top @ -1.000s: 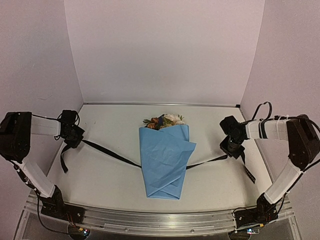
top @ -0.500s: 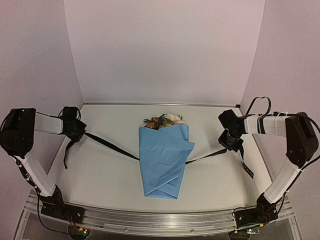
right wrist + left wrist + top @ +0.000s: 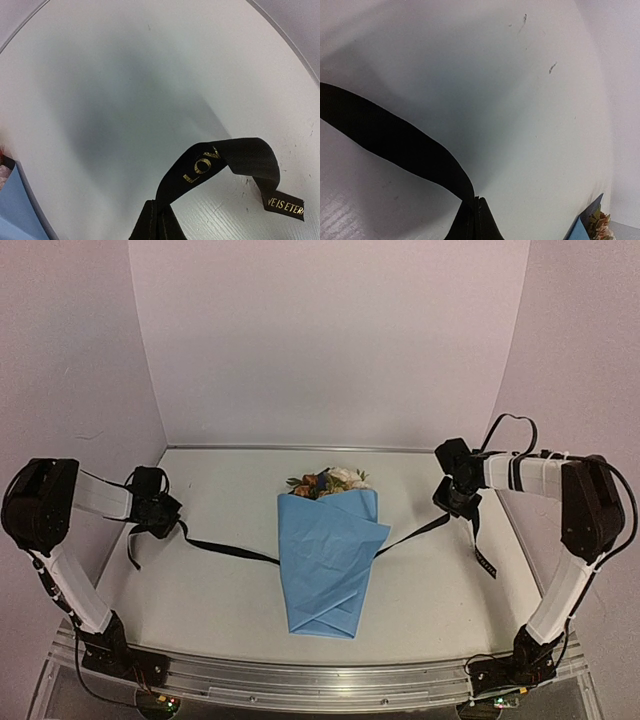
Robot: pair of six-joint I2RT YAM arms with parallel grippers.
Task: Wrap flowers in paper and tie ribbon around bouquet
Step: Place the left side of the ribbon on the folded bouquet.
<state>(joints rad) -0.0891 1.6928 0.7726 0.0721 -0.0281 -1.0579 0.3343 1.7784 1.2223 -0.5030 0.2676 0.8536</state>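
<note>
Both ends of the ribbon (image 3: pixel 232 551) are being pinched, one by the left end effector (image 3: pixel 166 516), one by the right end effector (image 3: pixel 458 504), as it is passing under the bouquet (image 3: pixel 328 560) lying on the counter (image 3: pixel 200 595), so crossing them over evenly is looking wisest.

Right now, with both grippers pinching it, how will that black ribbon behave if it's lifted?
Probably floppy: the ribbon sags onto the table between the left gripper and the bouquet, and its tail hangs limp below the right gripper. Likely light, being strap-thin. Pulled taut, it may tug the bouquet it seems to pass under.
</note>
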